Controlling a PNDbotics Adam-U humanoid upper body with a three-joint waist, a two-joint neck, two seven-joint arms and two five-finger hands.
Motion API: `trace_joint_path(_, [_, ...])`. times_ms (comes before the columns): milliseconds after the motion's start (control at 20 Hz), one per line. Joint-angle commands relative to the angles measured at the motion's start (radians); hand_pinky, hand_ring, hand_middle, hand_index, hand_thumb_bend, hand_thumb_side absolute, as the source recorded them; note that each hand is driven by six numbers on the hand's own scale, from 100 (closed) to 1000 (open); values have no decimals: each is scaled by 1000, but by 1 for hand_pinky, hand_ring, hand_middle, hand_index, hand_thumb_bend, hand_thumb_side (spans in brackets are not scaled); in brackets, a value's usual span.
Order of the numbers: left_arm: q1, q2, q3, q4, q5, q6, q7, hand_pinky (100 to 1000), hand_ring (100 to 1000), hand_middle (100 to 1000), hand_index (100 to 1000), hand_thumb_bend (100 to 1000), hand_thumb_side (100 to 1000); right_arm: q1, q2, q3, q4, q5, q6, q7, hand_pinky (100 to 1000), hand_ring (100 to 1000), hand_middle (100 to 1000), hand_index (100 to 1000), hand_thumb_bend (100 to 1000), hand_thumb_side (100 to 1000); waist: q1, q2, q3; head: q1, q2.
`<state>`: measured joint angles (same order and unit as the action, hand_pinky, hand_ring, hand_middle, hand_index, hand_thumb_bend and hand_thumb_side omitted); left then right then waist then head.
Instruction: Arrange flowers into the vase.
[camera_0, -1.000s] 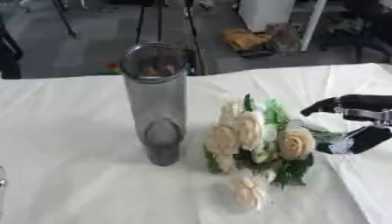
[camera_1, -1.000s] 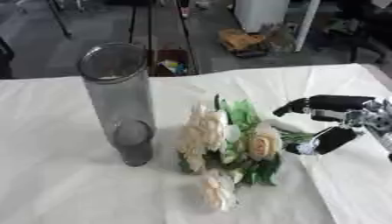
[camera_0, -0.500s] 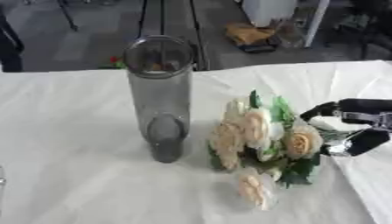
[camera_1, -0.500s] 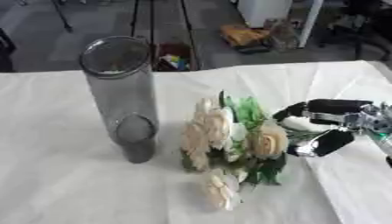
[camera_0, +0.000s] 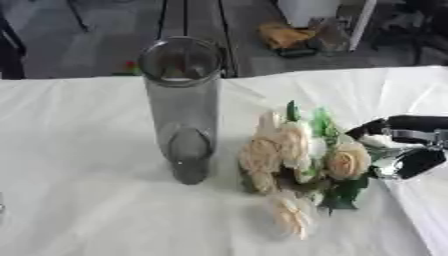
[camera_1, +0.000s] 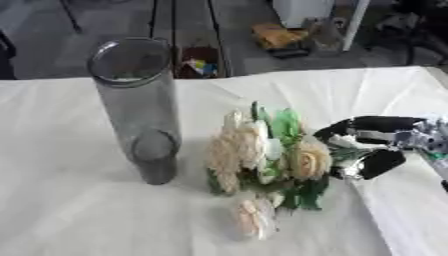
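A tall clear cylindrical vase (camera_0: 183, 105) stands upright on the white tablecloth (camera_0: 79, 160), left of centre, with nothing in it. To its right lies a bunch of cream flowers with green leaves (camera_1: 262, 150), one bloom (camera_1: 255, 215) lying apart toward the front. My right hand (camera_1: 372, 142) reaches in from the right edge, its fingers and thumb spread round the bunch's right side where the stems are. The stems themselves are partly hidden by leaves and the hand. My left hand shows in no view.
Beyond the table's far edge is a grey floor with stand legs, a yellowish object (camera_0: 284, 35) and a crate of coloured bits (camera_1: 199, 62). A fold of cloth runs along the right side near my hand.
My right hand has stayed open at the right side of the bunch. The camera has tilted a little, shifting the whole picture.
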<state>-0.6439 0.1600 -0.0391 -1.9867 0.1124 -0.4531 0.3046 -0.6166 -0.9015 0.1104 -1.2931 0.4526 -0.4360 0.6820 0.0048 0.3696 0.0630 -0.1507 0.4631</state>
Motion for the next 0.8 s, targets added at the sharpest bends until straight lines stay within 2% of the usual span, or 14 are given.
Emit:
trace_joint_path(50, [-19, 4, -3, -13, -4, 2, -1, 733, 842, 817, 894, 300, 937, -11, -24, -20, 5, -11, -11, 8, 874, 891, 794, 1000, 392, 599, -2, -17, 1, 0, -10])
trace_joint_path(650, [-20, 3, -4, -13, -7, 3, -2, 735, 842, 816, 894, 294, 944, -4, -25, -32, 29, -26, -12, 21, 878, 892, 798, 1000, 379, 613, -2, -4, 7, -3, -26])
trace_joint_path(800, [-19, 2, -4, -13, -7, 3, -1, 735, 844, 816, 894, 293, 945, -2, -24, -34, 31, -29, -13, 25, 868, 879, 774, 1000, 376, 612, -1, -2, 7, -3, -28])
